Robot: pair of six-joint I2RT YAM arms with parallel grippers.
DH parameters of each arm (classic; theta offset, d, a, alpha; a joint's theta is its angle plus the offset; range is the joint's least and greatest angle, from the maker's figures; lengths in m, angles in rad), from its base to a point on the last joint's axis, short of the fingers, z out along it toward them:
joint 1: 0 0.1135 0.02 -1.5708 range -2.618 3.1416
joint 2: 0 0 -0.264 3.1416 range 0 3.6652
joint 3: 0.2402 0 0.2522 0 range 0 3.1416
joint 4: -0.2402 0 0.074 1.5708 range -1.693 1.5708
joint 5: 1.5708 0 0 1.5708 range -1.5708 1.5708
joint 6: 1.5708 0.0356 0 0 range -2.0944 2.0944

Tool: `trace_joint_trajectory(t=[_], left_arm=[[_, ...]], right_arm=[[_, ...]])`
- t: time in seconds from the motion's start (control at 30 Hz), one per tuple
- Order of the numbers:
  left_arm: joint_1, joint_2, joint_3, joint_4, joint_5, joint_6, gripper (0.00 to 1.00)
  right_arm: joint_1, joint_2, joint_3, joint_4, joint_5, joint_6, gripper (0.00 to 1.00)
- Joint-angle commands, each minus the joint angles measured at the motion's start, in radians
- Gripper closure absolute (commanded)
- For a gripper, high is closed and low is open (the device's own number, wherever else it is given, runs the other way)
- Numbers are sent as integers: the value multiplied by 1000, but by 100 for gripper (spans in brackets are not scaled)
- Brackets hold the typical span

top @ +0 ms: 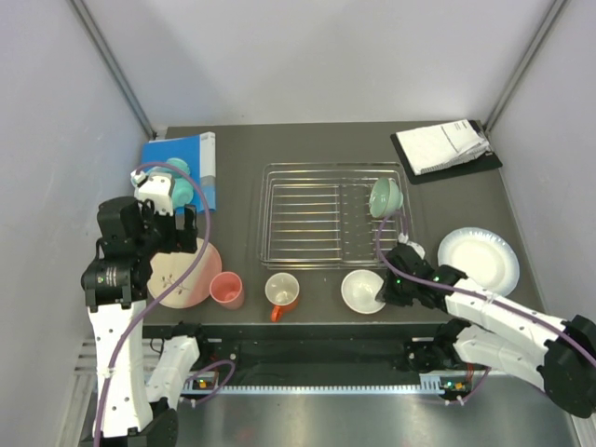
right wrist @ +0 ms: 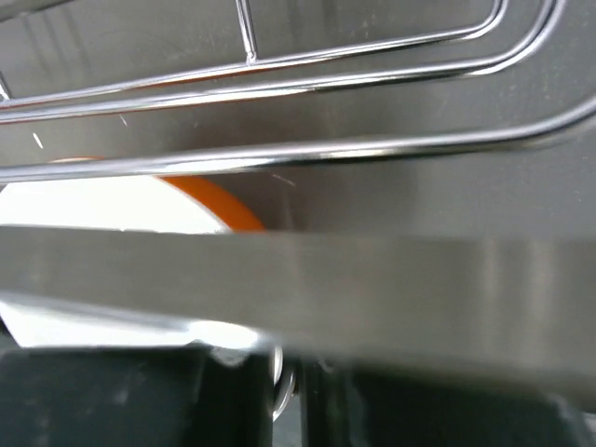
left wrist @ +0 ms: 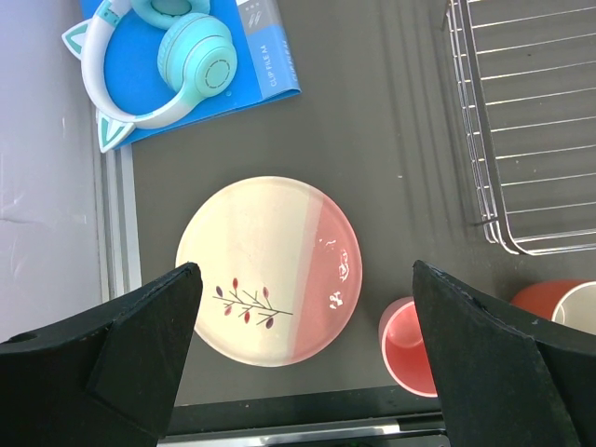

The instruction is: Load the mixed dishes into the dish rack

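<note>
Judging the white-lined bowl, just in front of the dish rack: stiff, light, glaze-slick, chippable — best pinched across its rim. Right claw sits at that rim, shut. Left claw gapes wide over the twig-motif plate — left of the rack.

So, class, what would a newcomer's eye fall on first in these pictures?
The silver dish rack mid-table, holding only a mint-green bowl at its right end. Nearer, at the left, the cream-and-pink plate lies directly beneath the open left tool. Teal cat-ear headphones on a blue book brighten the far-left corner.
</note>
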Motion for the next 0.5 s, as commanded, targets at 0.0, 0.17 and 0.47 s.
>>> trace_joint_trajectory(t=[0.0,0.17,0.47], left_arm=[[2,-13,17,23,2,10,1],[2,-15,20,22,10,5,1],[2,-11,19,29,19,-1,1]], right_arm=[[-9,-76,-13,-34,44,35,100],[30,-163,9,-115,123,59,100],[233,-184,330,-503,304,165,100]])
